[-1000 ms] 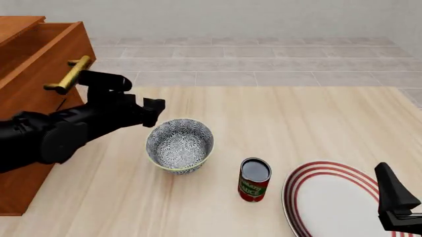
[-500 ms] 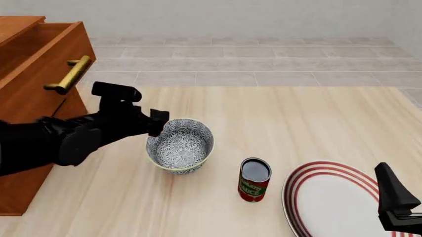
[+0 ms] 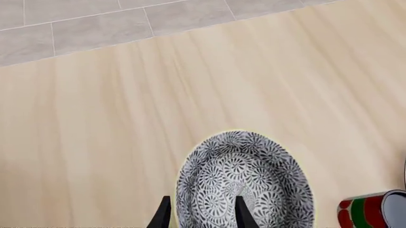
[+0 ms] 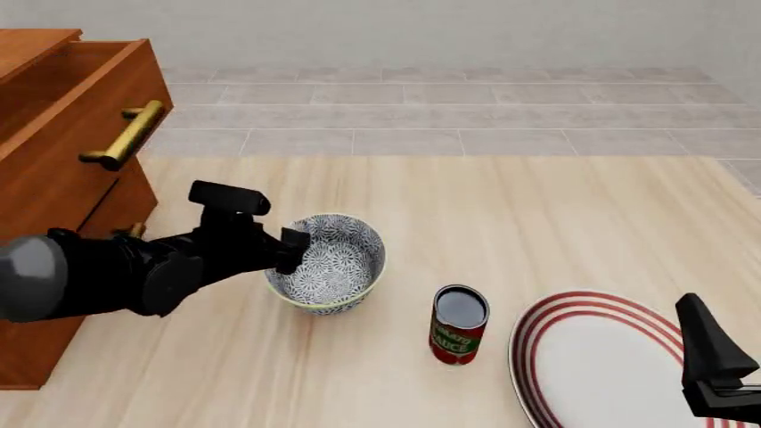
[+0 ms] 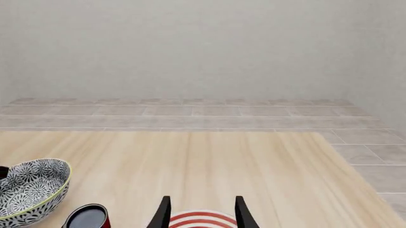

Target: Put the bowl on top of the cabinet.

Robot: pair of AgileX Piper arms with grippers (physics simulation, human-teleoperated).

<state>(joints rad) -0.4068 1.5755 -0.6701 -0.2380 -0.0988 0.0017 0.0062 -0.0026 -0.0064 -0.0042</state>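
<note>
Reaching lower and closer than a moment ago, the left end effector (image 4: 292, 252) is spreading its open fingers (image 3: 240, 214) over the near rim of the bowl (image 4: 326, 262), sitting on the worktop (image 4: 535, 223) beside the cabinet (image 4: 60, 160), so grabbing looks next.

Pale wooden table (image 4: 571, 214) carries bowl (image 4: 327, 263); can (image 4: 459, 324); plate (image 4: 601, 361).

Can (image 4: 458, 325) label: green band with pale letters; I make out "SAUCE" at most, the rest too small to read.
Other readable text: I see none.
</note>
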